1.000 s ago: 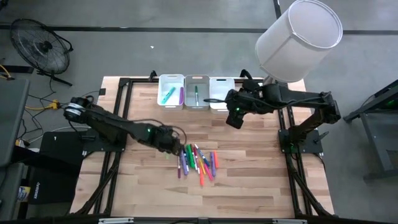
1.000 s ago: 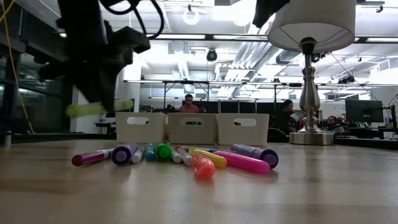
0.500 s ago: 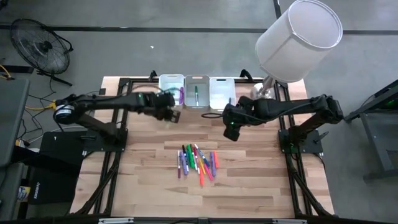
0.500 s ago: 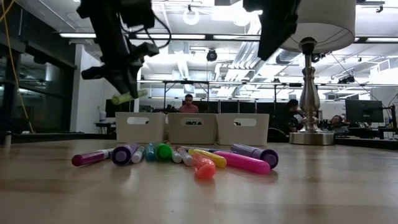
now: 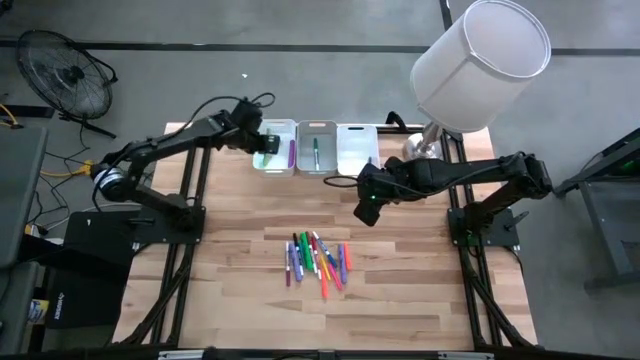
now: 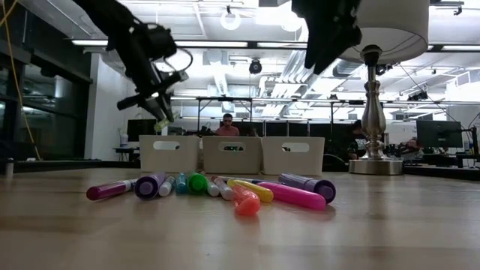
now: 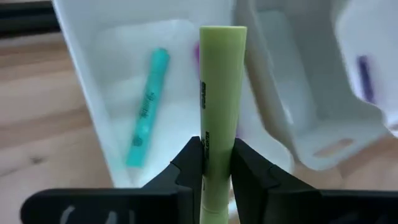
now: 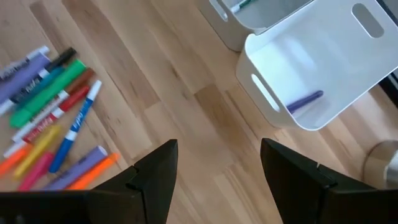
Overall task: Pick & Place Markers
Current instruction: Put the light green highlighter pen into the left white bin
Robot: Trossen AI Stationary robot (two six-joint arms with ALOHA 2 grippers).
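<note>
Left wrist view: my left claw (image 7: 216,163) is clamped on a light green marker (image 7: 220,93) above the left bin (image 5: 275,147), at 11 o'clock from the pile of markers (image 5: 318,262). I should release low, beside the teal marker (image 7: 148,106). My right claw (image 8: 217,168) hangs spread, empty. Wooden table (image 5: 400,290); lamp (image 5: 478,60); open workshop beyond.

High view: from above, straight down on the whole table (image 5: 400,300). Low view: level at table-top height, close to the markers (image 6: 225,191), facing three bins (image 6: 232,154). Both wrist views close, looking down; shared with high view: bins, markers.
</note>
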